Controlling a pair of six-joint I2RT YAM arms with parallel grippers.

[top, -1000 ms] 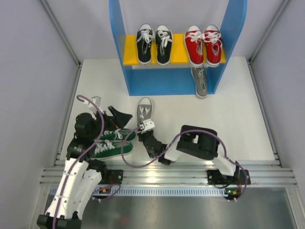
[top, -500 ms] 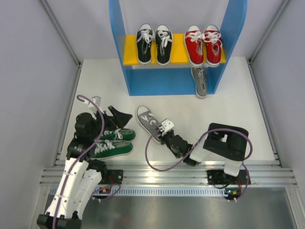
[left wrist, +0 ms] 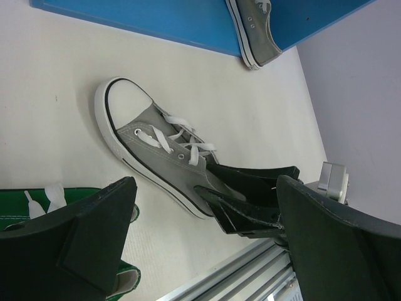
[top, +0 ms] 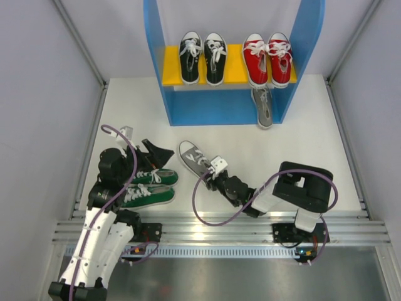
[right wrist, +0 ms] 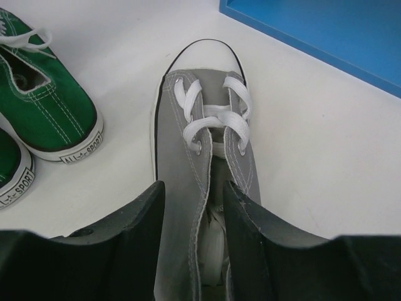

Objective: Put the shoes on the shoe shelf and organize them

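Boxed in by pale lilac-grey wall panels (top: 37, 94) left, right and behind, with slim aluminium posts (top: 78, 44) running along the corners. Floored with a matte white tabletop (top: 313, 144), edged on the near side by a ribbed aluminium rail (top: 207, 229) (bright glare mid-span) above a brushed steel plate (top: 250, 276). Lit softly and evenly, with only faint shadows.

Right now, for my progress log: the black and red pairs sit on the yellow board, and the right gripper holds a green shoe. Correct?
No: the right gripper holds a grey shoe, not green; the right wrist view shows it. The rest stands.
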